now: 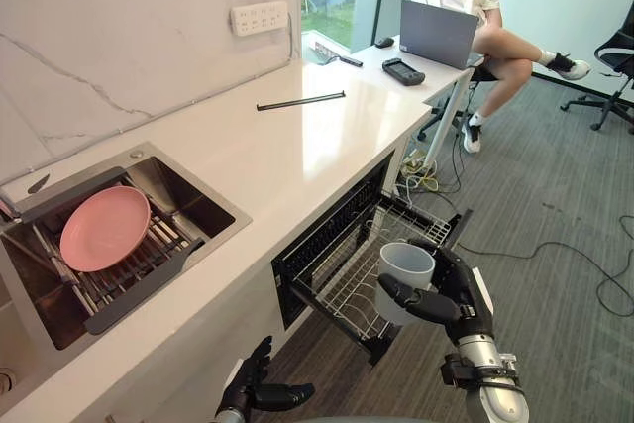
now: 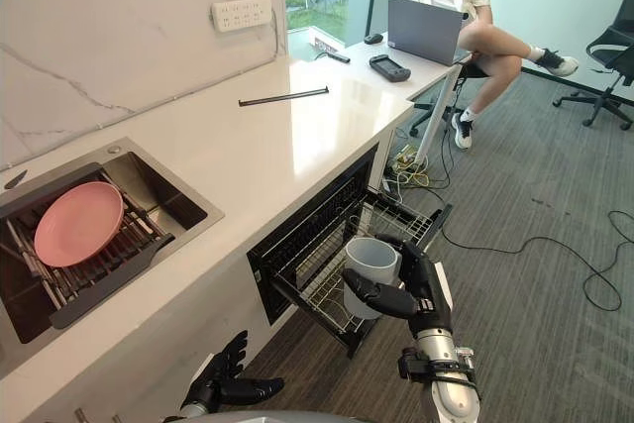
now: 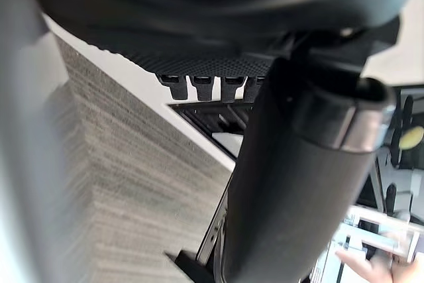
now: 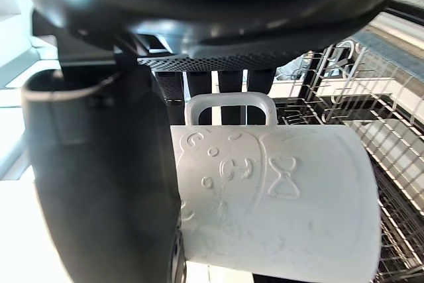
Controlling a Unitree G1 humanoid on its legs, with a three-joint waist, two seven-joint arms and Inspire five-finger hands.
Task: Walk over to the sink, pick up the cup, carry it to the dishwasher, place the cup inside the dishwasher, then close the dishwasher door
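1. The right hand (image 1: 461, 294) is closed around the cup (image 1: 404, 269). Its thumb lies across the cup's near side and its fingers wrap the far side.
2. In the right wrist view the cup (image 4: 278, 197) shows a raised pattern on its pale wall, and its handle points toward the fingers (image 4: 228, 87).
3. The cup is light grey and nearly upright, with its mouth facing up. It is held in the air above the outer end of the wire rack (image 1: 347, 289), and contact with the rack cannot be judged.
4. The wire rack is drawn out of the dishwasher (image 1: 322, 240), whose dark opening sits under the front edge of the counter (image 1: 287, 156).
5. The left hand (image 1: 260, 388) hangs low in front of the counter's front edge. Its fingers are loosely spread and it holds nothing.
6. The sink (image 1: 188, 200) is set into the counter's left end. A pink plate (image 1: 105, 228) leans on a dark drain rack (image 1: 139, 289) inside it.
7. A slim dark rod (image 1: 300, 100) lies near the counter's back edge, and a white socket strip (image 1: 259, 17) is fixed to the marble wall above it.
8. At the counter's far end stand a laptop (image 1: 438, 34), a black handheld device (image 1: 403, 71) and a mouse (image 1: 384, 43).
9. A person (image 1: 475, 7) sits behind the laptop, and an office chair (image 1: 614, 66) stands on the grey carpet (image 1: 555, 205) beyond.
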